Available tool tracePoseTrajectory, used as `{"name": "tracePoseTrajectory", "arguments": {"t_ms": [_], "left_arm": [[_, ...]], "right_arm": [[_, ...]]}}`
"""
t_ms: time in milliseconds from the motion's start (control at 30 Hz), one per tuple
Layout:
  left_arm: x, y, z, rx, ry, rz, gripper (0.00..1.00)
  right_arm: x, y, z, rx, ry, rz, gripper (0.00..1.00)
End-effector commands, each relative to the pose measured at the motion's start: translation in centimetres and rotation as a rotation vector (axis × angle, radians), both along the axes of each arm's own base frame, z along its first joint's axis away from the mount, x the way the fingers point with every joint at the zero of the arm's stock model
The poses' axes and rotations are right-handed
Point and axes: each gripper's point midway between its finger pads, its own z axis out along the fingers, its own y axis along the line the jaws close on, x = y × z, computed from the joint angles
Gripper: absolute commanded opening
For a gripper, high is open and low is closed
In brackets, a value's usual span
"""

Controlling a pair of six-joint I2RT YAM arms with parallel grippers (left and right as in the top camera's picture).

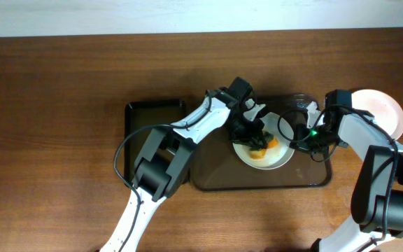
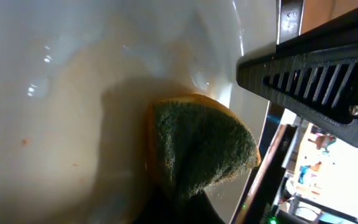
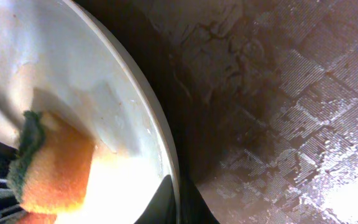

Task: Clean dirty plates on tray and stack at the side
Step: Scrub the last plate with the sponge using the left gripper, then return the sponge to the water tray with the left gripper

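A white plate [image 1: 280,159] lies on the brown tray [image 1: 215,178]. My left gripper [image 1: 252,134] is shut on an orange sponge with a green scouring face [image 1: 262,150] and presses it on the plate. In the left wrist view the sponge [image 2: 197,143] rests on the plate [image 2: 55,93], which carries small orange specks. My right gripper [image 1: 303,134] is shut on the plate's right rim; the right wrist view shows the rim [image 3: 151,112] between the fingers [image 3: 180,202], with the sponge [image 3: 55,168] beyond. A second white plate [image 1: 382,112] sits off the tray at the far right.
A smaller black tray [image 1: 152,115] lies left of the brown tray, under the left arm. Light glints off the brown tray's back edge. The wet tray floor [image 3: 278,93] shows beside the plate. Bare wooden table surrounds both trays.
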Motion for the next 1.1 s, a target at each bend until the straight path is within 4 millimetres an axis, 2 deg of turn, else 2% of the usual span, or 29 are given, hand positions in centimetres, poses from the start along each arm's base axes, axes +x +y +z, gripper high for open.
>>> {"name": "tracePoseTrajectory", "arguments": {"t_ms": [0,233,333,400,467,500,533,567,667,733,767,800,867,967,1067], "left_arm": [[2.3,3.1,-3.2,0.155,-0.111,0.034,0.00],[7.1,7.9,-2.2,0.391,-0.358,0.106,0.00],[8.4,9.4,-2.5,0.492,-0.432,0.131,0.00],[9.7,10.5,-1.6,0.555,-0.501,0.162,0.00],[11.9,11.2,2.1,0.587,-0.615,0.220,0.00],[12.7,11.2,4.7,0.578,-0.668,0.251,0.00],[13.3,11.2,7.6,0.558,-0.719,0.282,0.00],[13.6,11.2,11.6,0.517,-0.776,0.320,0.00],[12.7,12.2,18.4,0.454,-0.846,0.371,0.00],[11.3,14.4,21.1,0.478,-0.838,0.394,0.00],[10.4,16.0,21.3,0.513,-0.803,0.391,0.00],[9.5,17.7,20.7,0.561,-0.743,0.396,0.00],[7.8,21.9,18.5,0.681,-0.575,0.432,0.00],[5.8,27.9,15.1,0.836,-0.348,0.475,0.02],[4.8,30.9,10.7,0.905,-0.211,0.486,0.04]], "right_arm": [[-0.3,0.2,-0.2,-0.003,0.008,0.011,0.05],[-0.3,0.2,-0.2,-0.003,0.008,0.011,0.06],[-0.4,0.2,-0.2,-0.002,0.011,0.011,0.05],[-0.4,0.2,-0.2,-0.002,0.012,0.011,0.05],[-0.4,0.2,-0.2,-0.002,0.011,0.011,0.05],[-0.4,0.2,-0.2,-0.002,0.012,0.011,0.05],[-0.4,0.2,-0.2,-0.002,0.012,0.011,0.05],[-0.4,0.2,-0.2,-0.002,0.012,0.011,0.05],[-0.4,0.2,-0.2,-0.002,0.011,0.011,0.05],[-0.4,0.2,-0.2,-0.002,0.011,0.011,0.06],[-0.4,0.2,-0.2,-0.003,0.011,0.011,0.14],[-0.3,0.2,-0.2,-0.003,0.007,0.011,0.20],[0.1,0.1,-0.2,-0.006,-0.009,0.011,0.30],[0.2,0.1,-0.2,-0.006,-0.015,0.012,0.32],[0.2,0.8,-0.2,-0.009,-0.015,0.034,0.32]]}}
